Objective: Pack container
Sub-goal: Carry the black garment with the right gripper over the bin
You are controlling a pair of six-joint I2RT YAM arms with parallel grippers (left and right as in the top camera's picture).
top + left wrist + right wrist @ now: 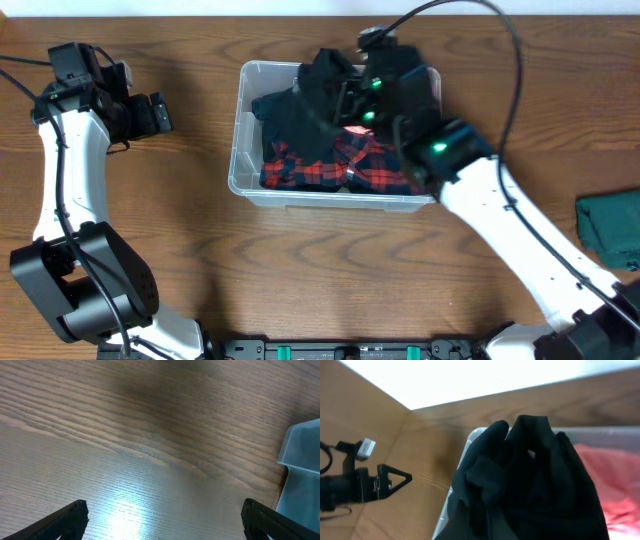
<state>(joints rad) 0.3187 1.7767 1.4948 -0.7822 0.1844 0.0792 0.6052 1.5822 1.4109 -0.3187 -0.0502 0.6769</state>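
The large clear plastic tub with rounded corners is sitting in the upper middle of the overhead frame on the brown wooden counter. A red-and-black plaid shirt is lying inside it. The right hand is reaching over the tub's upper right part, clenched, and by the look of it gripping a bunched black cloth garment that is filling its own camera's view. I cannot see its fingers through the cloth.

The left hand is hanging released, jaws wide, over bare counter at the upper left, well apart from the tub.

So I'd say we are mid-packing, with the black piece going in on top of the plaid. Next, it is looking like a matter of lowering the bundle inside the walls and letting go. A dark green folded cloth is waiting at the right edge.
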